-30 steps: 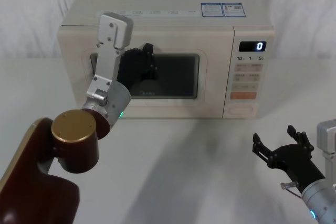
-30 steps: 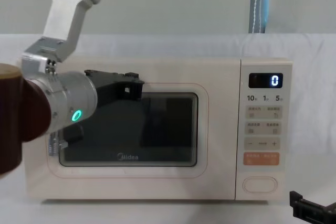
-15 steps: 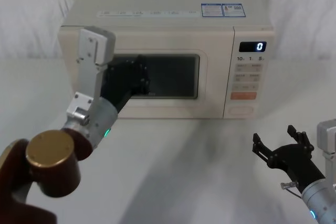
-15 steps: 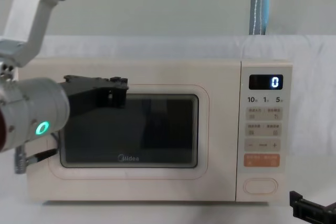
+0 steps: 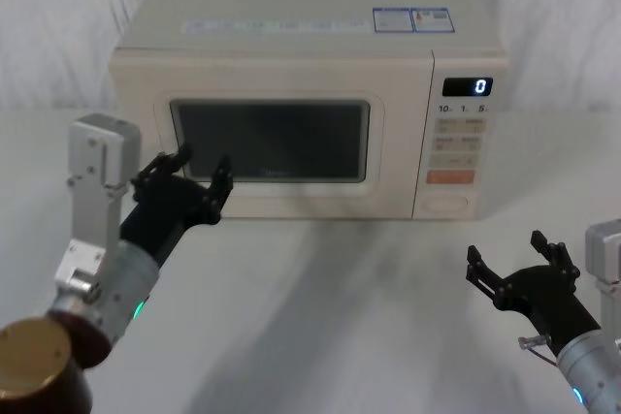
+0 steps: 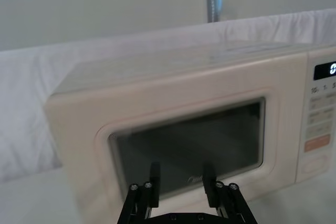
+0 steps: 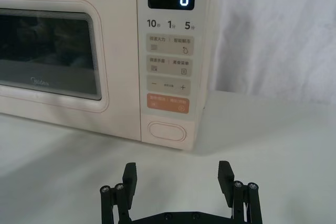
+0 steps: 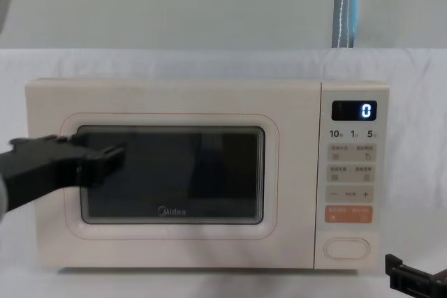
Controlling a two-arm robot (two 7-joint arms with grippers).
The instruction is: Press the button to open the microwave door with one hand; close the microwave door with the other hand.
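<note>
Nearest us, our right tool (image 5: 519, 281) hovers low over the worktop (image 5: 349, 307) with fingers apart and empty, facing the button (image 7: 167, 131); our left tool (image 5: 184, 181), also spread and empty, sits just before the door's left edge. Behind them, the microwave door (image 5: 272, 143) lies flush and shut. We judge the door stiff, hinged and light, best pushed flat on its frame, the button needing one firm fingertip press.

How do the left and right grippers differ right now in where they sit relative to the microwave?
The left gripper hangs raised, close in front of the microwave door near its left side; the right gripper sits low over the table, well back from the microwave. The left one faces the door's window, the right one faces the button on the control panel. Both are open and hold nothing.
</note>
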